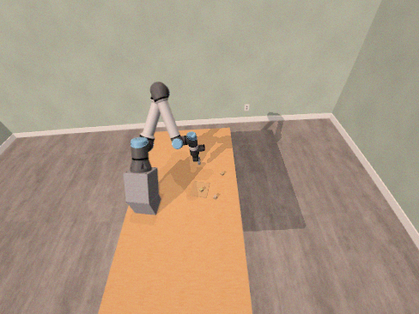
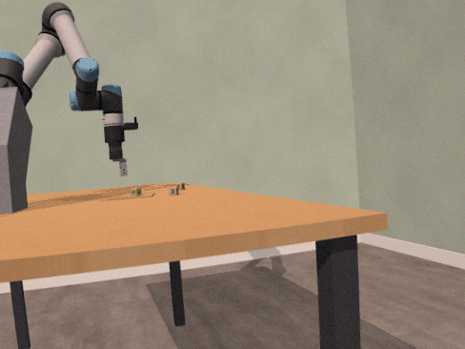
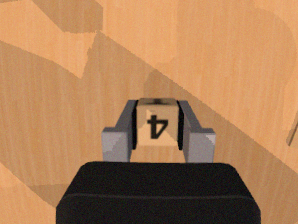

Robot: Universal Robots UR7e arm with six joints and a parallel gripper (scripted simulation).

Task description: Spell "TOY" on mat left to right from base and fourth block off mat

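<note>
Tool clenched on block marked "4", high above bench. Carry toward mat; check top letter, lower gently, set flat.

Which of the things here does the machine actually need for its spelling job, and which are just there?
Needed for the job:
- the claw and the block it grips
- the mat, with a second block on it
- two loose blocks off the mat (one of the four blocks is a spare)

Just there:
- the wall socket
- the grey pedestal
- the table
</note>
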